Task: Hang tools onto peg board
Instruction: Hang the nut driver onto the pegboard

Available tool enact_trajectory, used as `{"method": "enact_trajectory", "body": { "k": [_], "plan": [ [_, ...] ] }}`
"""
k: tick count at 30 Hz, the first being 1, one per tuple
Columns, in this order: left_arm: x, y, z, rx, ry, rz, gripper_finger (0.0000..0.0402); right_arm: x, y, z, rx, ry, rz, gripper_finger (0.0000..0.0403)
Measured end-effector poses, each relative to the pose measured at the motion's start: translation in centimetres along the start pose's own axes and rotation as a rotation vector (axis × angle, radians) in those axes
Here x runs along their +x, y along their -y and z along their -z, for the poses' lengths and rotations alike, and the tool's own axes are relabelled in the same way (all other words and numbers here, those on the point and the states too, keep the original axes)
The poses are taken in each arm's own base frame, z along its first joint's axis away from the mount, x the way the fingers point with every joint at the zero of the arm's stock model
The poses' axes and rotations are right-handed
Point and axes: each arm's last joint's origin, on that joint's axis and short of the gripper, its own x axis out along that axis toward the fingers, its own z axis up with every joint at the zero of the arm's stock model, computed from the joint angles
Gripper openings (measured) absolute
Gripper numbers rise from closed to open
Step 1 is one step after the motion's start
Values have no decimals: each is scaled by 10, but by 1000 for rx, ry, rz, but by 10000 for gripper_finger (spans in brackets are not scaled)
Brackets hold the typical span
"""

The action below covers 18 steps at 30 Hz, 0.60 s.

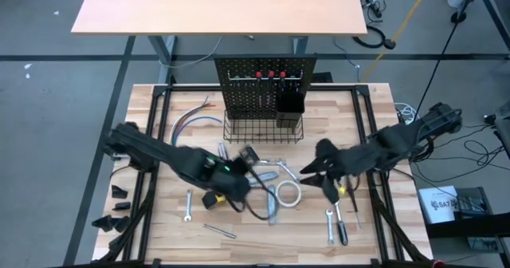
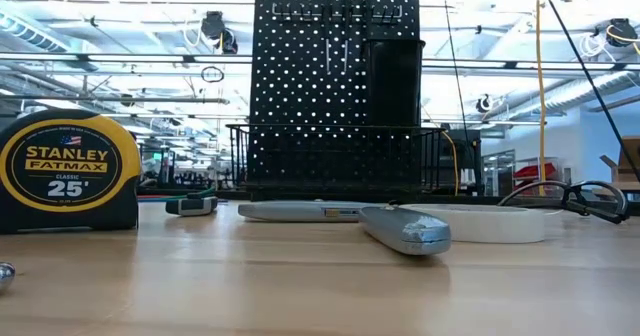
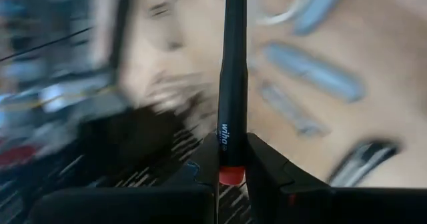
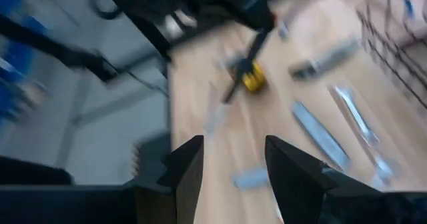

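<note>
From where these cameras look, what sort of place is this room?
Probably a robotics lab or workshop. A wooden table holds a black peg board and scattered hand tools such as a tape measure. Cables trail over the grey floor, and behind the board an open hall with ceiling pipes shows.

Two dark jointed arms (image 1: 159, 158), with black blocky fingers (image 4: 183, 167).

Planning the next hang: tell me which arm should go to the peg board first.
Left. The left gripper is already shut on a dark screwdriver, probably ready to carry to the peg board. The right gripper is open and empty over the table.
</note>
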Motion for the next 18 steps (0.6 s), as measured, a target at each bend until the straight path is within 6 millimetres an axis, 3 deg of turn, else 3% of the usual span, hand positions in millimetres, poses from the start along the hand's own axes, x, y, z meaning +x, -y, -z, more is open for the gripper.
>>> {"method": "enact_trajectory", "body": {
  "k": [5, 11, 18],
  "plan": [
    [-50, -19, 29, -108, -37, -257, 41, -24, -8, -27, -13, 239, -168, 155],
    [-95, -37, 59, -350, 21, -478, 41, -37, -10, -46, -257, 445, -198, 155],
    [-141, -54, 79, -757, 395, -555, 41, -29, -3, -61, -585, 581, -14, 155]
  ]
}}
